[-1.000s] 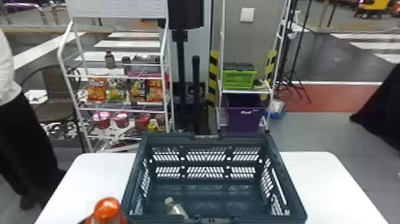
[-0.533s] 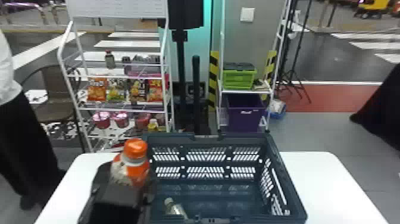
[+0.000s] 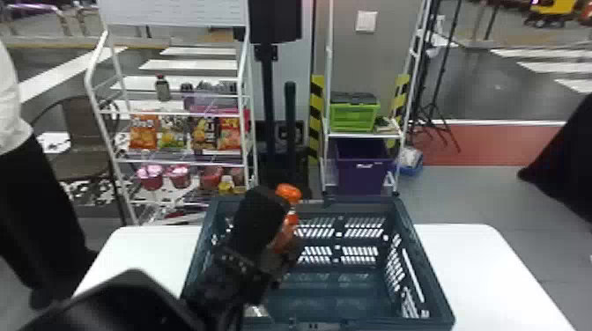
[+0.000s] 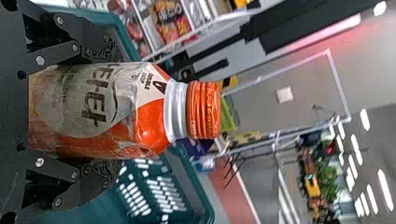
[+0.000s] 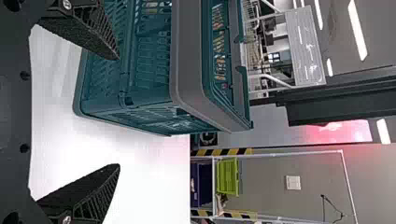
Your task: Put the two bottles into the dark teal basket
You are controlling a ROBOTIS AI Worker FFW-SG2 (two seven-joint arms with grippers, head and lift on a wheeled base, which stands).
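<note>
My left gripper (image 3: 282, 259) is over the left part of the dark teal basket (image 3: 429, 286), holding an orange-capped bottle (image 3: 288, 193) upright or slightly tilted. In the left wrist view, the bottle (image 4: 149, 112) is clasped along its sides by the left gripper (image 4: 109, 112), its cap pointing away from the palm. A second, clear bottle (image 3: 255, 310) lies inside the basket near its front left, mostly hidden by the arm. My right gripper (image 5: 119, 112) stands open with nothing between its fingers, outside the basket (image 5: 187, 60) near the table.
The basket stands on a white table (image 3: 489, 264), whose surface extends on both its sides. Behind are a snack rack (image 3: 176, 163), a shelf holding a green crate (image 3: 354, 116) and a purple bin (image 3: 363, 169).
The left arm has come up from the lower left and swung right, carrying the orange-capped bottle from beside the basket to above it. The bottle in the basket is now largely covered.
</note>
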